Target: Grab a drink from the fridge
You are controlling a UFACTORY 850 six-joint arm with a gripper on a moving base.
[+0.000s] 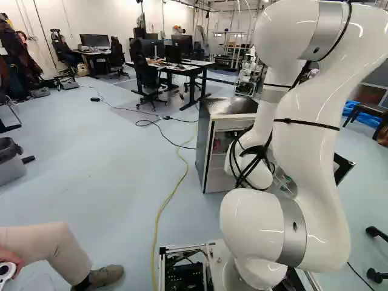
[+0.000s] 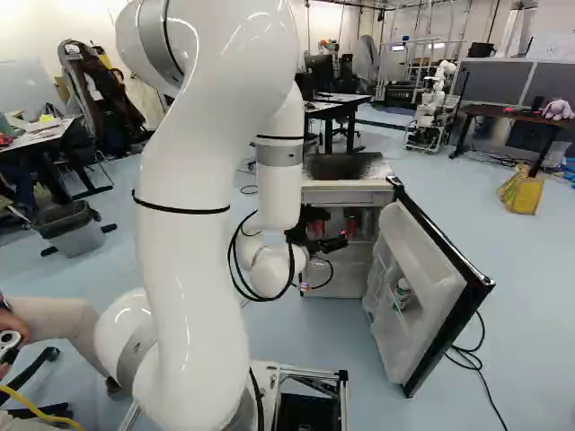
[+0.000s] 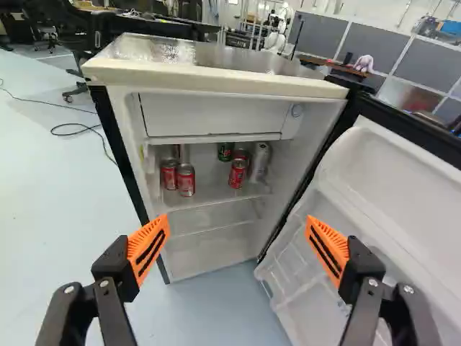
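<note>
- The fridge stood ahead of the hand, its door swung open, so that much was done.
- The hand was open, its fingers wide apart, holding nothing.
- Drinks, among them a red can and a silver can, stood on the shelf ahead of the fingertips, perhaps with more in the shadow behind.
- Reaching in, gripping one and drawing it out all remained.

Base views behind arm, looking ahead, sharing fridge; wrist view nearer, facing it
</note>
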